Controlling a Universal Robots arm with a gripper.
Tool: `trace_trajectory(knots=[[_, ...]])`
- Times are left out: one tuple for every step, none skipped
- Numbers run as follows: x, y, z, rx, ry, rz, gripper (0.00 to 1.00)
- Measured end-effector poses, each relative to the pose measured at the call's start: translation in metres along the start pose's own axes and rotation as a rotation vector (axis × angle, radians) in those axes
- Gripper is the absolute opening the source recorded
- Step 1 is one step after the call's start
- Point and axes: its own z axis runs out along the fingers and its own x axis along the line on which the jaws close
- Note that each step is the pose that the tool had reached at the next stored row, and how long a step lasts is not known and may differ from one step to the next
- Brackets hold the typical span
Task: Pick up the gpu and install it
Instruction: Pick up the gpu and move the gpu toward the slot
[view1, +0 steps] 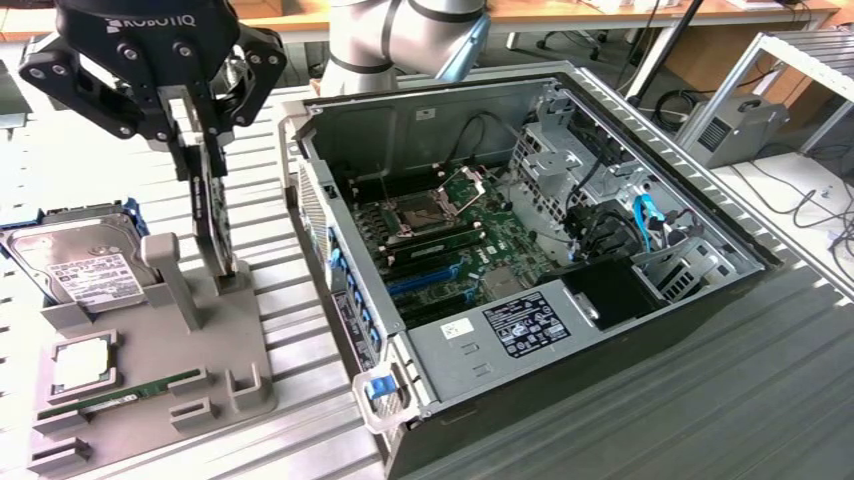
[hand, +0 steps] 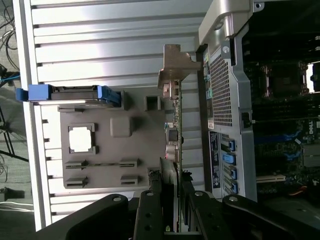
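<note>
Pincer (view1: 200, 135) was matte black, a linked two-finger build with round bolt heads at each pivot. Pale "ROBOTIQ" lettering ran across its housing. Fingers (hand: 149, 210) were flat black bars carrying small screws. Arm (view1: 363, 45) was silver-grey, tubular, smooth-skinned.

The flat black gpu (view1: 216, 220) stood upright at the grey plastic tray's (view1: 220, 345) edge, between the tray and the open metal computer case (view1: 454, 350).

The gpu's (view1: 214, 215) bracket (hand: 172, 65) is shiny metal, the holder (hand: 102, 150) matt plastic.
</note>
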Motion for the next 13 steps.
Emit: trace_trajectory(knots=[[-0.001, 0.0001, 0.0, 0.0, -0.0001, 0.0, 0.26], [-0.003, 0.0002, 0.0, 0.0001, 0.0, 0.0, 0.26], [-0.004, 0.0003, 0.0001, 0.0, 0.0, 0.0, 0.26], [-0.005, 0.0004, 0.0002, 0.0, 0.0, 0.0, 0.26], [-0.007, 0.0005, 0.0001, 0.0001, 0.0001, 0.0, 0.26], [-0.008, 0.0006, 0.0002, 0.0, 0.0, 0.0, 0.26], [-0.011, 0.0008, 0.0003, 0.0001, 0.0, 0.0, 0.26], [-0.012, 0.0009, 0.0003, 0.0001, 0.0, 0.0, 0.26], [-0.013, 0.001, 0.0003, 0.0001, 0.0, 0.0, 0.26], [-0.015, 0.0011, 0.0004, 0.0, 0.0, 0.0, 0.26], [-0.016, 0.0012, 0.0004, 0.0, 0.0, 0.0, 0.26], [-0.018, 0.0013, 0.0005, 0.0, 0.0, 0.0, 0.26], [-0.019, 0.0014, 0.0005, 0.0, 0.0, 0.0, 0.26]])
